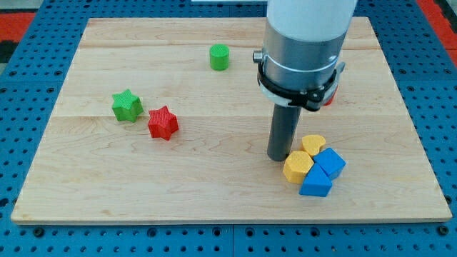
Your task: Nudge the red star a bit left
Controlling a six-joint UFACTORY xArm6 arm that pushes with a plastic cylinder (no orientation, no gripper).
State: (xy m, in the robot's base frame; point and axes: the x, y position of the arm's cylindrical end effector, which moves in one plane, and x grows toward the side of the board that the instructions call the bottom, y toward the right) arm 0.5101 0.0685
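Wooden tabletop (228, 193) on blue peg board. Red star (163, 122) sits at view's left, near green star (127, 106). My tip (278, 158) far right, beside yellow blocks (298, 166). No claw, only rod. Go round to star's right side, push left softly, stop soon.

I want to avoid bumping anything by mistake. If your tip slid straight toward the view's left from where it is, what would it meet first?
Probably nothing: my tip sits just left of the yellow blocks, and the red star seems slightly above that line.
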